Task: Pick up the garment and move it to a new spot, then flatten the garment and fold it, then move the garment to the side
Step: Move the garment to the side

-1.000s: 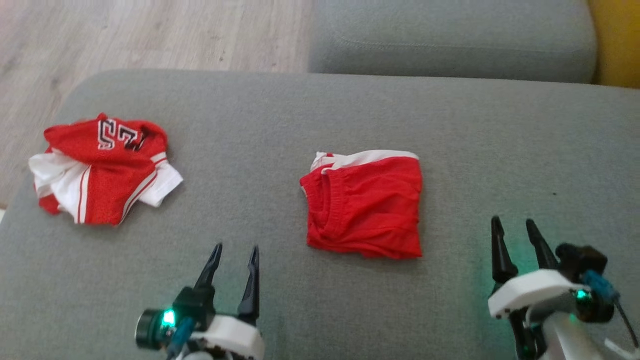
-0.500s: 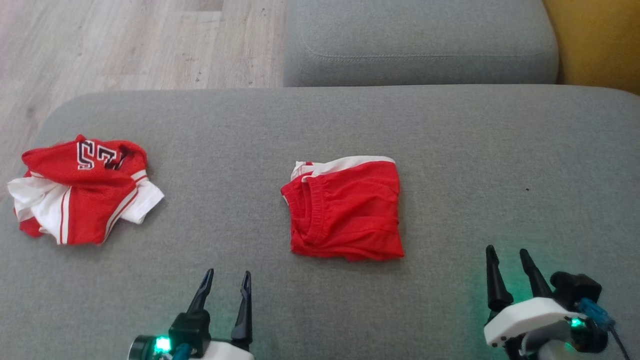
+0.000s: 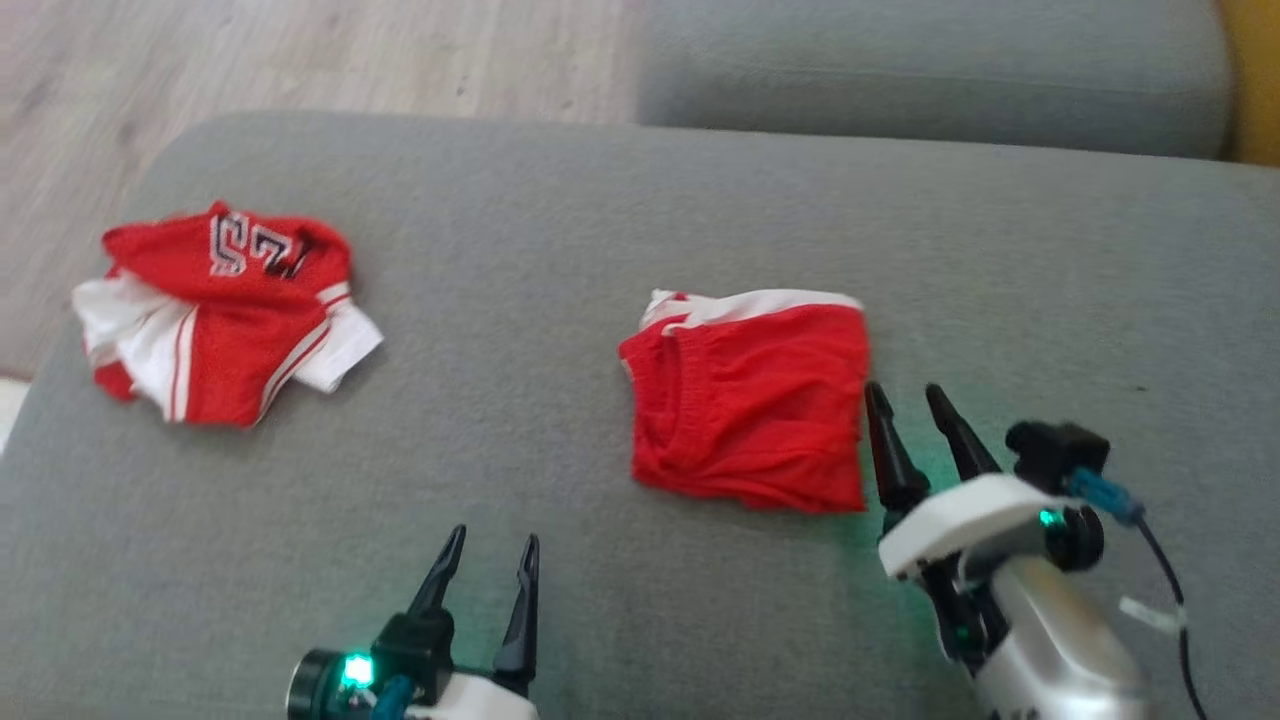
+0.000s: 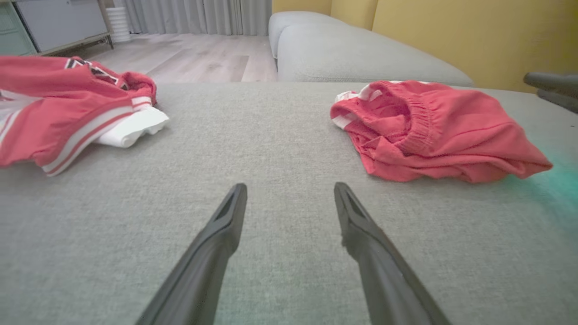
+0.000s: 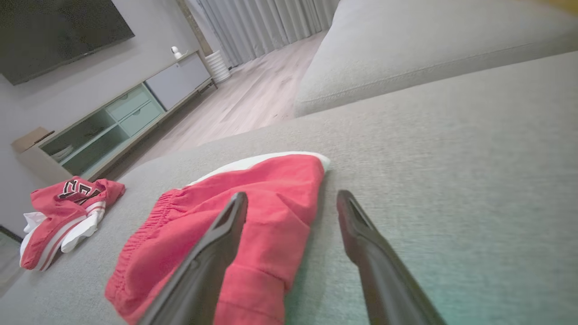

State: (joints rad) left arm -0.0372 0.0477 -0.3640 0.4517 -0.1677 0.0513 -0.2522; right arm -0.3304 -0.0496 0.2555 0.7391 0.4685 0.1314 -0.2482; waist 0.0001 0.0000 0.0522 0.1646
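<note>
- Hovering low over the grey sofa seat (image 3: 560, 250), the left tool (image 3: 494, 536) sits nearest the robot, its two dark fingers spread wide and holding nothing.
- Bare grey fabric lies between the fingers of the left tool; both garments are well apart from it.
- The right tool (image 3: 903, 390) is farther forward, fingers wide apart and empty, tips just beside the right edge of the red shorts (image 3: 750, 400).
- In the right wrist view, one finger overlaps that edge of the shorts and the other stands over bare seat; contact with the cloth cannot be confirmed.
- The red shorts lie folded into a compact rectangle near the middle of the seat, white band along the far edge, elastic waistband toward the left.
- A crumpled red-and-white jersey (image 3: 220, 320) with a printed number lies at the far left of the seat, well apart from the shorts.
- Beyond the seat: a second grey cushion (image 3: 930, 80), pale wood floor (image 3: 300, 50) and a yellow sofa backrest.
</note>
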